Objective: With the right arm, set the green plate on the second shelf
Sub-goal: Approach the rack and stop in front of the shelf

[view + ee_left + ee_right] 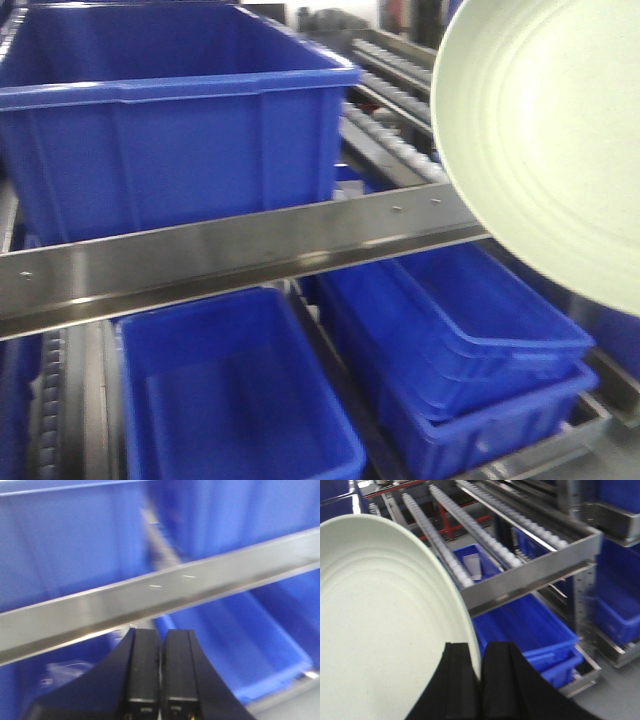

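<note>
A: Entry check: any legible text, labels, brands or numbers?
B: None legible. The green plate (545,140) has a plain face. The blue bins (170,130) and steel shelf rail (230,250) show no markings. A white slip (473,565) lies in a lower bin, too blurred to read.

The plate (545,140) hangs right of the large bin (170,130) and above the stacked bins (470,340), before the rail (250,250).

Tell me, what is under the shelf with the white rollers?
Blue bins sit under the roller shelf, two of them stacked. The green plate, pinched by the right gripper, hides whatever lies further left.
</note>
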Robot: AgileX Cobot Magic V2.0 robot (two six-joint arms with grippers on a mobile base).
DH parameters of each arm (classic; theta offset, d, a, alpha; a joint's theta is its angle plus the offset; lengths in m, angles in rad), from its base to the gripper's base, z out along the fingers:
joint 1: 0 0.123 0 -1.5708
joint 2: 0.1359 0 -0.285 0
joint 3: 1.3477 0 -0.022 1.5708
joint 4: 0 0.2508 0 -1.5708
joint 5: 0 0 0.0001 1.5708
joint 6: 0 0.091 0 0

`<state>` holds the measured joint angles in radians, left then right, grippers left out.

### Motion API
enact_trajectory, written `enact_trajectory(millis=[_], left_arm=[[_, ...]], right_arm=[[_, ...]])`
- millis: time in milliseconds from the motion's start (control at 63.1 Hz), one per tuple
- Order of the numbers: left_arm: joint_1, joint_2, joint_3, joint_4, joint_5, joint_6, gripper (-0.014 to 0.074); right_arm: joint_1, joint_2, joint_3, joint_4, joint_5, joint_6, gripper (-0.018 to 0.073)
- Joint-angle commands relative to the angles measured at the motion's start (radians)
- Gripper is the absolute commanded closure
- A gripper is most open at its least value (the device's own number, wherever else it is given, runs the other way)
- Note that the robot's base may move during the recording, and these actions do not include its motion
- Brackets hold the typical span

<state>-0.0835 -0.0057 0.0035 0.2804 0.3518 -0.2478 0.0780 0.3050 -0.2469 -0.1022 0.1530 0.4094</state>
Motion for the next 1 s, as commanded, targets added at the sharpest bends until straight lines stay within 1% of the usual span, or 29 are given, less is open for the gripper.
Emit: enact_trajectory(millis=[0, 983], left_arm=[[-0.007, -0.023, 0.041, 0.004, -0.058, -0.002, 0.0472], [-0.007, -0.023, 0.041, 0.004, -0.058, -0.002, 0.0472]], right_arm=[[-0.008, 0.002, -0.035, -0.005, -0.11, 0.001, 0.0511], [-0.008, 0.002, -0.035, -0.005, -0.11, 0.001, 0.0511]])
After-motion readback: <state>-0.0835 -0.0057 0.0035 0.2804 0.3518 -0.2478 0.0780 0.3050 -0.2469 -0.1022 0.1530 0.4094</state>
